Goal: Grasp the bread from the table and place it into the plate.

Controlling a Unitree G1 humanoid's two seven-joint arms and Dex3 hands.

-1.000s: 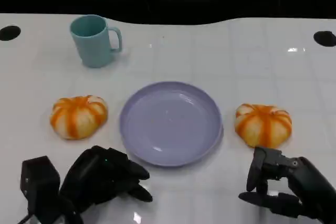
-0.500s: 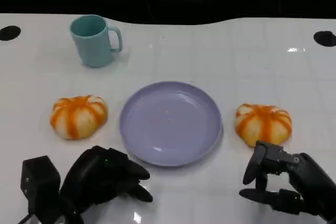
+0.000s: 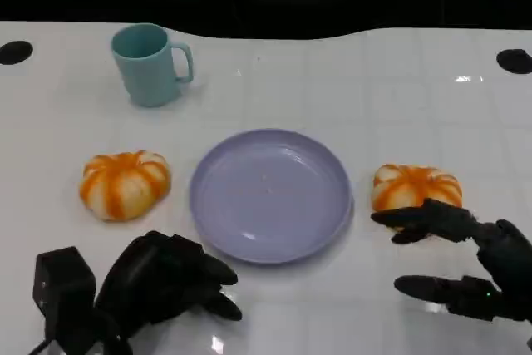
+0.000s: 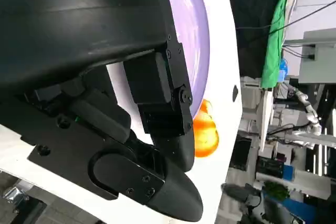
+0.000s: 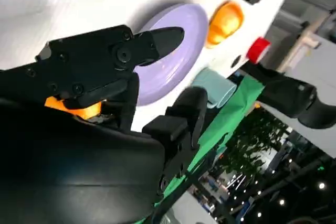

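Two orange-striped bread rolls flank the lilac plate [image 3: 270, 193]. The right bread [image 3: 414, 190] lies just right of the plate, the left bread [image 3: 125, 184] on its other side. My right hand [image 3: 465, 265] is spread wide at the right bread's near side. Its upper fingers [image 3: 420, 219] lie over the bread's front edge and its thumb is well above the table; contact is unclear. In the right wrist view, the right bread [image 5: 79, 109] peeks out under the fingers, with the plate [image 5: 178, 51] beyond. My left hand [image 3: 170, 282] rests near the front edge, fingers curled in, holding nothing.
A teal mug [image 3: 151, 64] stands at the back left, well behind the plate. Black round holes mark the table's far corners [image 3: 514, 60]. The left wrist view shows the plate [image 4: 202, 35] and a bread [image 4: 206, 132] past the fingers.
My right hand has opened its fingers wide and moved forward until the upper fingers lie over the right bread's near edge. The left hand, breads, plate and mug have not moved.
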